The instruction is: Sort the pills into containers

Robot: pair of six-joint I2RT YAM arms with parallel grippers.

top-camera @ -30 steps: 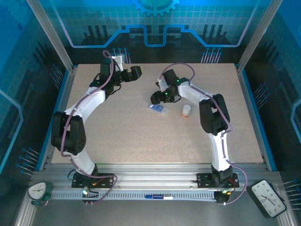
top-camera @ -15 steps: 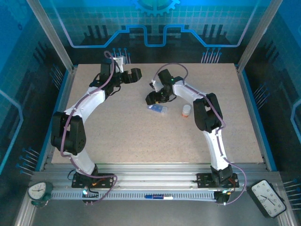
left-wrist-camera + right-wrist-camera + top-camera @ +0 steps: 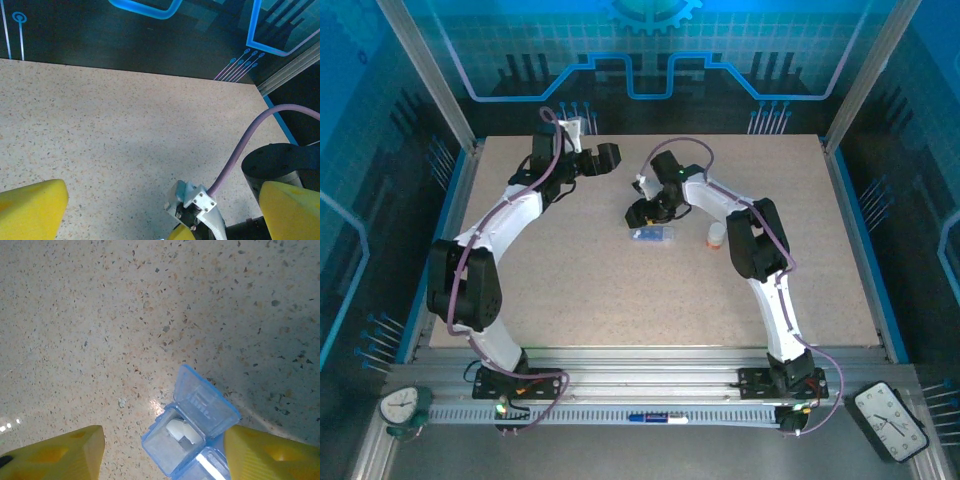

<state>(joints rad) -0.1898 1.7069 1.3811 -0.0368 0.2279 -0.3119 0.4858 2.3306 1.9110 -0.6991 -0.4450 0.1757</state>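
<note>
The containers are the compartments of a small translucent blue pill box (image 3: 652,235) lying mid-table. In the right wrist view the end compartment (image 3: 172,442) has its lid (image 3: 207,402) flipped up, and white pills (image 3: 176,428) lie inside it. My right gripper (image 3: 640,212) (image 3: 165,455) hovers over that end of the box, open. Its yellow fingers (image 3: 55,455) stand either side of the box, the left one well apart from it. My left gripper (image 3: 610,155) (image 3: 162,215) is open at the back of the table with nothing between its fingers (image 3: 30,210).
A small orange bottle with a white cap (image 3: 717,236) stands just right of the pill box. In the left wrist view, the right arm's wrist and purple cable (image 3: 235,155) lie close ahead. A blue-lit wall (image 3: 650,70) closes the back of the table.
My right gripper has moved left, over the left end of the pill box. The box has turned slightly. The left arm has not moved.
</note>
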